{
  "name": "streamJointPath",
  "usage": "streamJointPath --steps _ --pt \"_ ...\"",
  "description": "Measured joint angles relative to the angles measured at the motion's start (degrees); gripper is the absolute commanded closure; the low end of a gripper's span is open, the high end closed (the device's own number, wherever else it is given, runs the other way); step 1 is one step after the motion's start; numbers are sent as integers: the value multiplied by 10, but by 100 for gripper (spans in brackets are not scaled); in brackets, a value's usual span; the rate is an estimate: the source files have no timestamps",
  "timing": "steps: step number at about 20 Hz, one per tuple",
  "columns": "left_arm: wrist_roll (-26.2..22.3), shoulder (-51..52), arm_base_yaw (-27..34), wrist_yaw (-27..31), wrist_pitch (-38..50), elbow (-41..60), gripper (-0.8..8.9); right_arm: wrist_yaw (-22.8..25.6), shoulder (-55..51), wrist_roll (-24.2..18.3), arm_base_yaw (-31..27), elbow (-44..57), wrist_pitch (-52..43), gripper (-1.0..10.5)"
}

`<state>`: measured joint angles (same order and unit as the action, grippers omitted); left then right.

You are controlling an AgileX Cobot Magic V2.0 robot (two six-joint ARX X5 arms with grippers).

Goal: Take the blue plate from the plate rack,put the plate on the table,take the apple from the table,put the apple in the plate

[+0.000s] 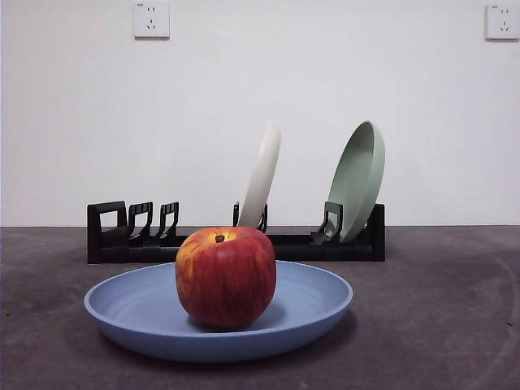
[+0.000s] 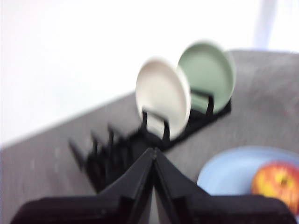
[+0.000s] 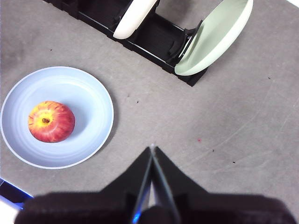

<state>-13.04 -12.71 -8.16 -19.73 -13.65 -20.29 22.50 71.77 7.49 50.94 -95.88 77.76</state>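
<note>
Red apple (image 1: 225, 276) sits in blue plate (image 1: 146, 313), plate flat on table (image 1: 439, 325) at front. Behind: plate rack (image 1: 114, 231) holding cream plate (image 1: 262, 175) and green plate (image 1: 357, 179). Left gripper (image 2: 153, 151) and right gripper (image 3: 152, 148) both pressed together, empty, raised clear. Task looks finished; nothing further needed but parking.
</note>
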Motion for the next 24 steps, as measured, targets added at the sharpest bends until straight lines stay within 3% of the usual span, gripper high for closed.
streamJointPath --steps 5,10,13,17,24 --pt "14 113 59 3 -50 96 817 0 0 0 0 0 0 946" --pt "16 123 76 42 -50 127 817 0 0 0 0 0 0 946" --pt "18 123 77 81 14 153 817 0 0 0 0 0 0 946" --pt "38 123 77 83 75 193 817 0 0 0 0 0 0 946" --pt "55 123 77 159 74 193 817 0 0 0 0 0 0 946"
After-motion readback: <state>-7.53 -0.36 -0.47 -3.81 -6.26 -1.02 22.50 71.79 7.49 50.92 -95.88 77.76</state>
